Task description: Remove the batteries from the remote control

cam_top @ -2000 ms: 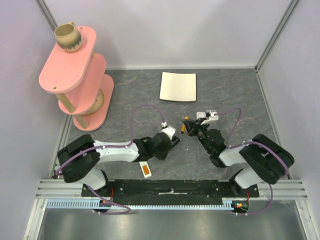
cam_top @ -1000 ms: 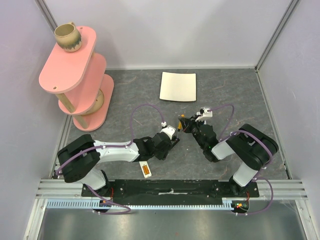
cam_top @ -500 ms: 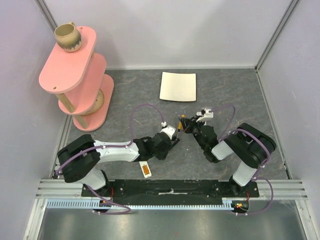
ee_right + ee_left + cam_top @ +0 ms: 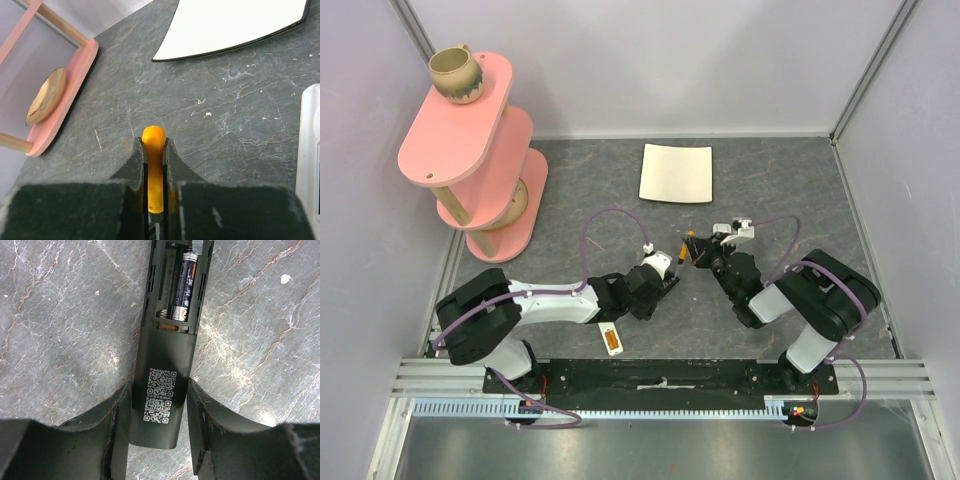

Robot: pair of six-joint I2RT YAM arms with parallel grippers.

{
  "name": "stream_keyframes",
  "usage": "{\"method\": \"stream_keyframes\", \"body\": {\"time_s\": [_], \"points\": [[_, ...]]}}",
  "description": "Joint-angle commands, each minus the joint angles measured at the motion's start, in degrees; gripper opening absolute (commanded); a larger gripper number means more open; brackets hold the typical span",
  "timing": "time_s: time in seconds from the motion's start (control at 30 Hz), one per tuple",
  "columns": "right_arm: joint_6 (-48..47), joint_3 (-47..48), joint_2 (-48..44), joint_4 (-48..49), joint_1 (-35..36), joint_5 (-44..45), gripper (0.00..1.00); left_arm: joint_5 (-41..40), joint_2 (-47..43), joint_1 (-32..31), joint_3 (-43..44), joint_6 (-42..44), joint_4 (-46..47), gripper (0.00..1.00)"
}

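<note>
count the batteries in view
1 clearly: one battery in the open bay of the remote control the left gripper holds. An orange bit on a white piece near the left base may be another.

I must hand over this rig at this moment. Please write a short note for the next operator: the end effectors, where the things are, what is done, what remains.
Left end effector: shut on the remote control, its bay open.
Right end effector: shut on a screwdriver with an orange handle.
Done: one slot is empty, its spring bare.
Left to do: use the screwdriver to take out the second battery, which sits in the bay.
</note>
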Motion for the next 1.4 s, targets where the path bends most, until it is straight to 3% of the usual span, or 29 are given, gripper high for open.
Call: {"method": "stream_keyframes", "body": {"time_s": [0.0, 0.37, 0.53, 0.77, 1.1, 1.37], "points": [[6.7, -1.5, -3.8, 3.9, 1.5, -7.8, 0.0, 2.1, 4.0, 0.2, -1.1, -3.0, -1.4, 0.02], [7.5, -0.5, -0.5, 5.7, 1.4, -9.0, 0.0, 2.4, 4.5, 0.2, -1.0, -2.9, -1.2, 0.02], [5.9, 0.5, -3.1, 4.1, 1.5, -9.1, 0.0, 2.2, 4.1, 0.2, -1.4, -2.9, -1.7, 0.02], [1.8, 1.3, -8.1, -2.3, 1.4, -5.2, 0.0, 2.0, 3.9, 0.2, -1.2, -2.4, -1.8, 0.02], [-5.8, 9.4, -7.2, -18.5, 1.5, 3.7, 0.0, 1.7, 3.5, 0.2, -1.1, -2.2, -2.6, 0.02], [-9.0, 9.5, -6.9, -22.8, 1.5, 7.8, 0.0, 1.9, 3.9, 0.2, -1.0, -2.1, -2.6, 0.02]]}}
